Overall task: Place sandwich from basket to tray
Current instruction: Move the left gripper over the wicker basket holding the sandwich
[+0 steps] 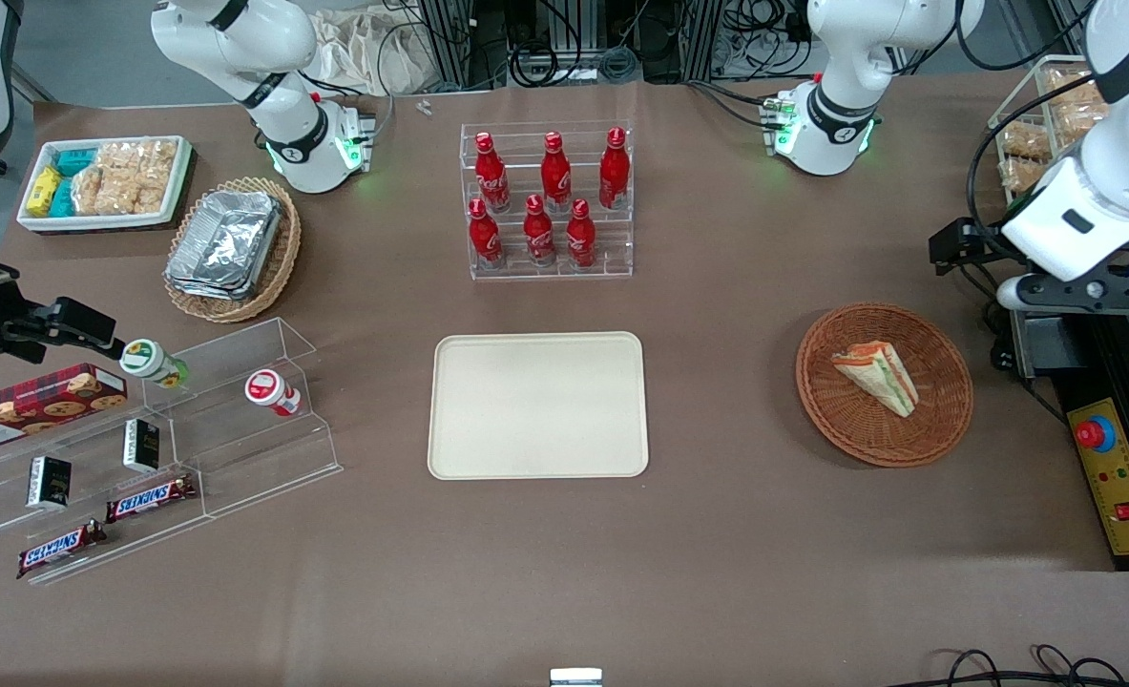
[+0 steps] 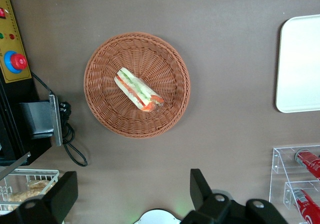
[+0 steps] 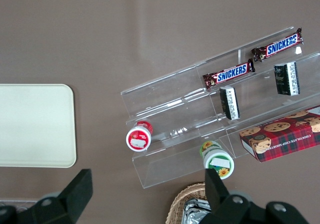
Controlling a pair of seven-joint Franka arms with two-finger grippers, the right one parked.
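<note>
Claw (image 2: 132, 199) hangs high above the bench (image 1: 717, 534), fingers spread wide, holding nothing. Sandwich (image 1: 876, 378) lies below it on its side in the basket (image 1: 936, 429), well clear of the fingertips. Tray (image 1: 538, 405) sits bare, well off toward the parked arm's end. Risks, as judged: clear wrap may slip between the pads; a descent off-centre could catch the wicker rim and drag the basket; squeezing the soft wedge may crush it.

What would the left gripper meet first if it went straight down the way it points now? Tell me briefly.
Probably bare table beside the basket, not the sandwich. The gripper hangs open above, just off the basket's rim; depth is unclear.
</note>
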